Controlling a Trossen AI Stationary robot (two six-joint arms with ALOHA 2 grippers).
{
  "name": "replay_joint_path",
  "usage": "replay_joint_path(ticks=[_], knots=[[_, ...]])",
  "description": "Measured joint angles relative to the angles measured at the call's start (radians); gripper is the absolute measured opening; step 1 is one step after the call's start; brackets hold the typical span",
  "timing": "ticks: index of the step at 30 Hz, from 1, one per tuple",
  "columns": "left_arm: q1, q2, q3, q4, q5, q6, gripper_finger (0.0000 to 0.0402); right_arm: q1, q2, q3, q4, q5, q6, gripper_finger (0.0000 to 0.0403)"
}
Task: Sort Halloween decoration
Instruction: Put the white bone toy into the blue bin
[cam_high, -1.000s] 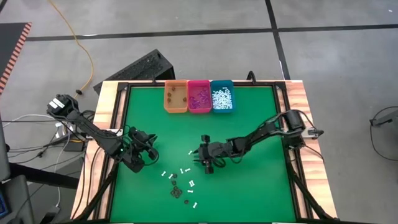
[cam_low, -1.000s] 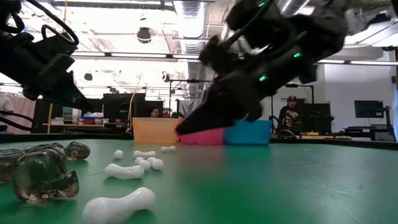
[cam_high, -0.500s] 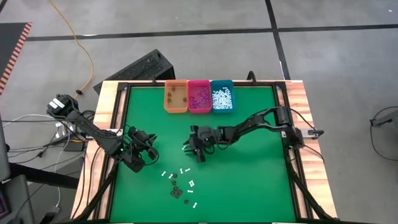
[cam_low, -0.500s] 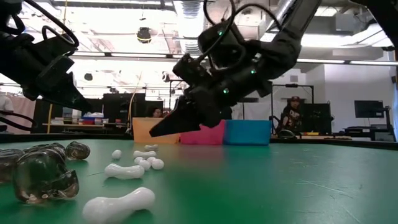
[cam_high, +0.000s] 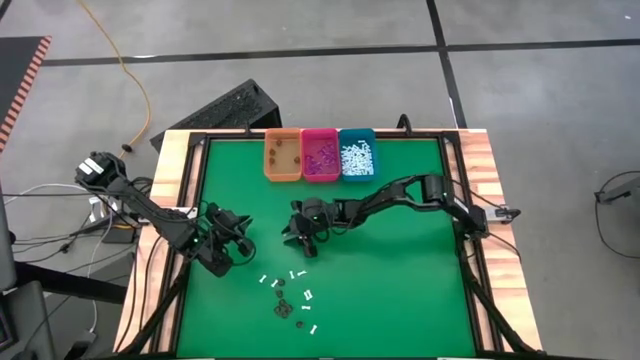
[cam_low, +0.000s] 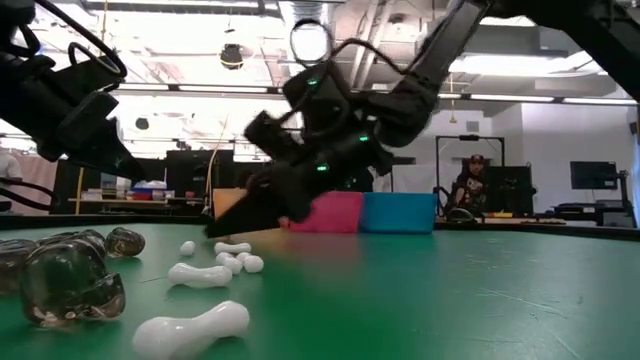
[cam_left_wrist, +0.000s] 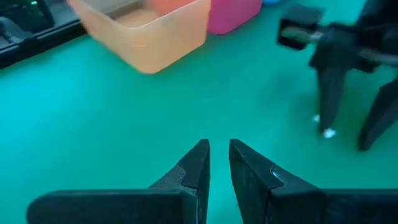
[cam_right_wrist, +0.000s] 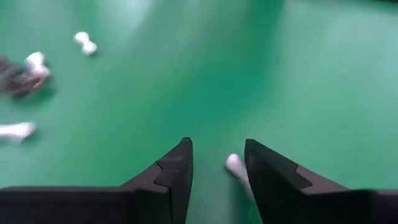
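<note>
While my left claw (cam_high: 222, 256) waits nearly closed and empty at mid-left, my right claw (cam_right_wrist: 216, 163) hovers open over one white bone (cam_right_wrist: 235, 167) on the green surface (cam_high: 400, 290).

Readable text: none
Labels or brands: none legible on bins (cam_high: 320, 155), arms or bench (cam_high: 400, 290)
Numbers, signs: none can be made out in the room behind

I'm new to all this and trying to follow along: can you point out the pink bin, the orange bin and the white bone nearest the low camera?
pink bin (cam_high: 320, 158): high view, its inside floor.
orange bin (cam_high: 282, 157): high view, its inside floor.
white bone (cam_low: 192, 327): low view, mid-shaft.
</note>
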Motion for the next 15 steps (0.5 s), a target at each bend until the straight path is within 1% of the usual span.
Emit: replay_joint_path(ticks=[2, 4, 9, 12, 15], knots=[[0.002, 0.002, 0.001, -0.005, 0.012, -0.004, 0.0051, -0.004, 0.028, 0.048, -0.032, 0.001, -0.002, 0.0172], [0.003, 0.001, -0.001, -0.017, 0.015, -0.007, 0.0051, -0.005, 0.031, 0.069, -0.094, -0.004, -0.004, 0.0169], [0.004, 0.002, -0.001, -0.019, 0.024, -0.007, 0.0051, -0.013, 0.034, 0.075, -0.156, -0.016, -0.001, 0.0152], [0.004, 0.002, -0.001, -0.021, 0.024, -0.008, 0.0051, -0.013, 0.034, 0.075, -0.164, -0.018, 0.016, 0.0126], [0.004, 0.002, -0.001, -0.022, 0.024, -0.010, 0.0051, -0.013, 0.034, 0.076, -0.173, -0.017, 0.015, 0.0089]])
